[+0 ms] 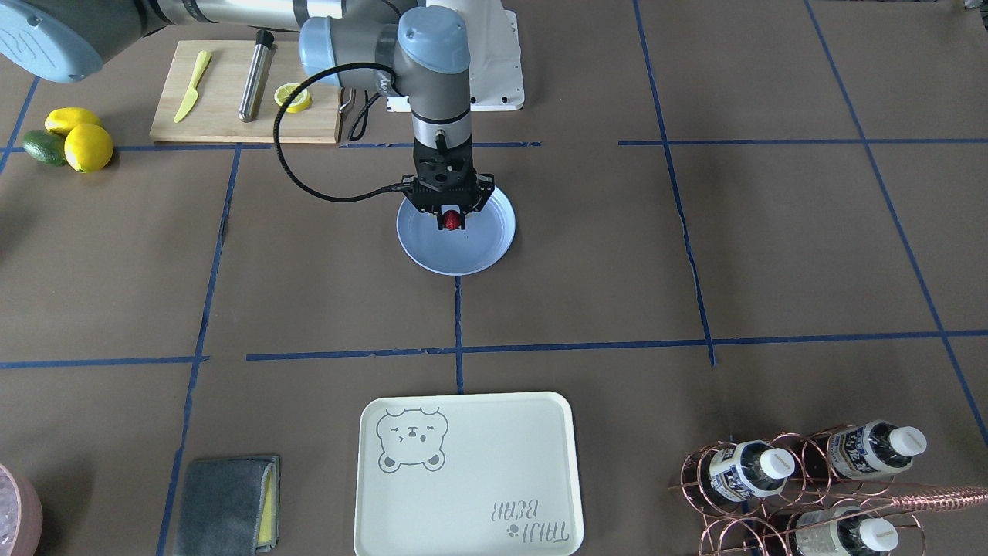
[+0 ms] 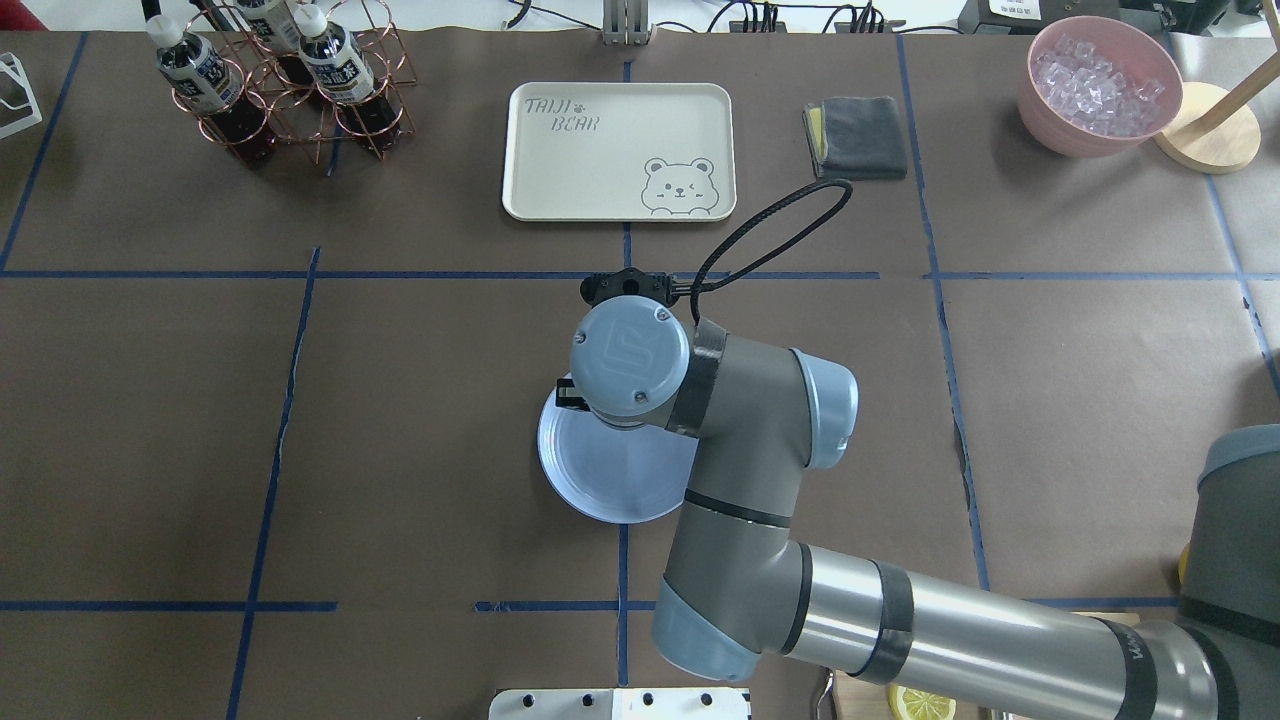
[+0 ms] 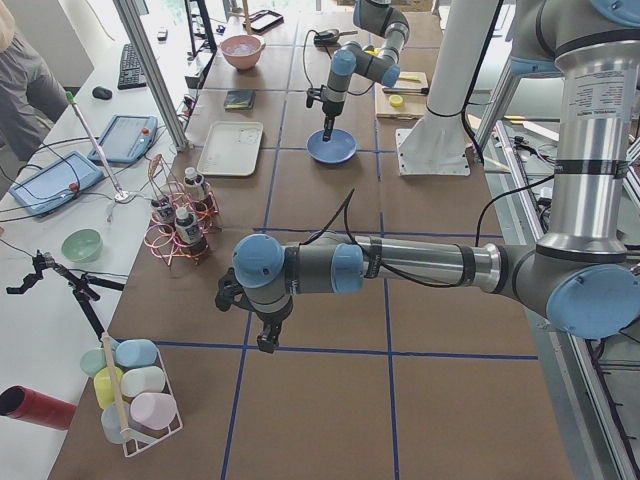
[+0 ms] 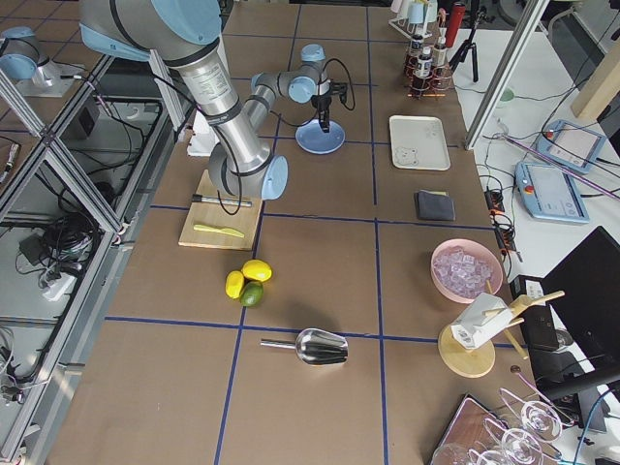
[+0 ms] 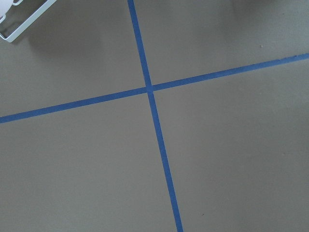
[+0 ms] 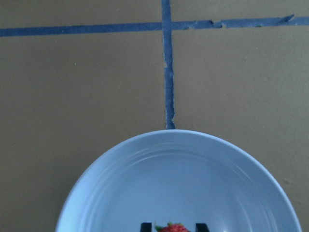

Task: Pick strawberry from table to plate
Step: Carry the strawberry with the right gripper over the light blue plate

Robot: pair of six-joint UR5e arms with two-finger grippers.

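strawberry [image 1: 451,222] sits pinched in the narrowly closed right gripper [image 6: 173,226], directly over the light-blue plate [image 1: 478,247], on its tray-side half; whether it touches the plate i cannot tell.

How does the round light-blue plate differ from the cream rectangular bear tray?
The round light-blue plate is circular and plain; the cream rectangular tray carries a bear drawing and lettering. The plate sits under the right gripper, which grips a small dark-red strawberry; no gripper is near the tray. Both are shallow and rimmed.
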